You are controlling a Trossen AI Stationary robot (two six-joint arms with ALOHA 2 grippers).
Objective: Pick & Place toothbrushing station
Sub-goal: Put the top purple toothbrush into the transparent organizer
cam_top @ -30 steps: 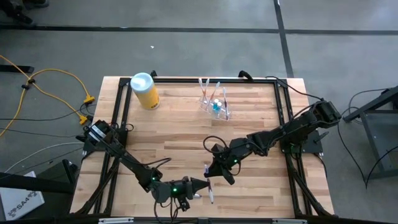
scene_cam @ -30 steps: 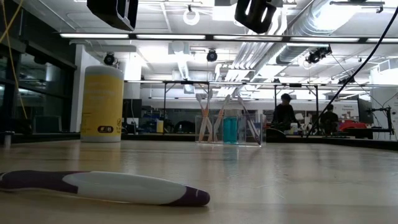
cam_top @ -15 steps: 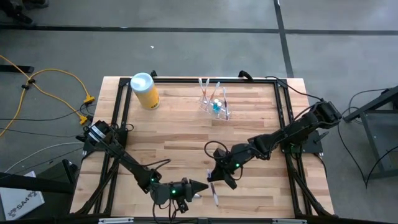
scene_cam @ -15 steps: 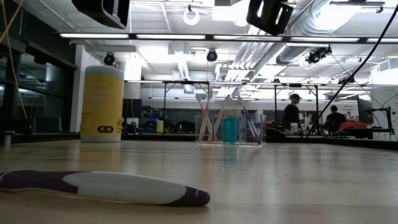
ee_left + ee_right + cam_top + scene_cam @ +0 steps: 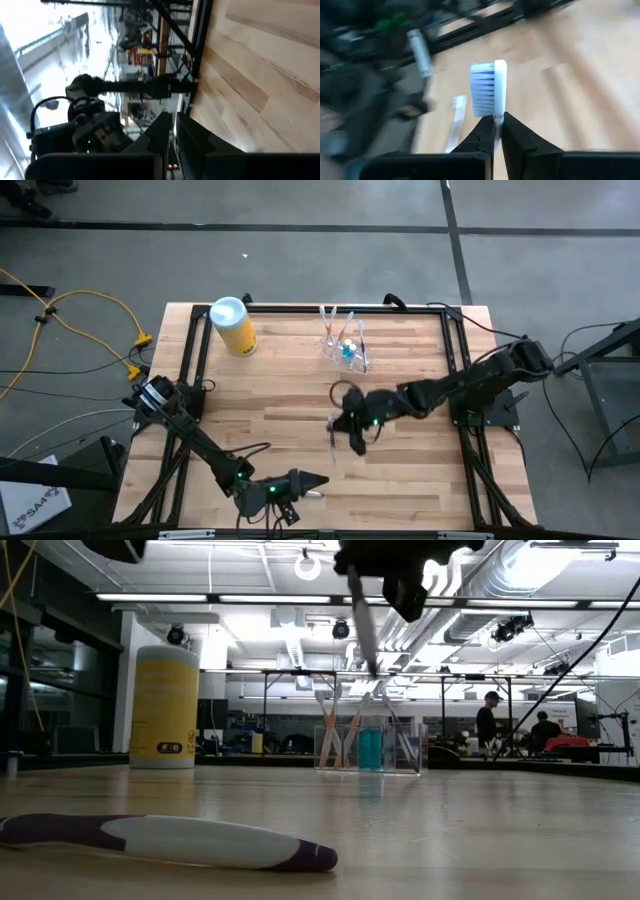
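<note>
Mid-table, right pincer [image 5: 345, 428] pinching toothbrush [image 5: 487, 95], handle hidden.

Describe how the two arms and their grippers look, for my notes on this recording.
Both arms are dark, slim and jointed, with black cables looped alongside and small green lights glowing near the wrists. The left gripper and right gripper each end in two black, tapered, wedge-shaped fingers. No printed markings are legible.

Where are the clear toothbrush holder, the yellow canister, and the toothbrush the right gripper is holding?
clear toothbrush holder [image 5: 347, 350], high view, on its see-through body.
yellow canister [image 5: 236, 334], high view, on its yellow side below the pale blue lid.
toothbrush [image 5: 482, 95], right wrist view, on the bristle head above the fingers.
</note>
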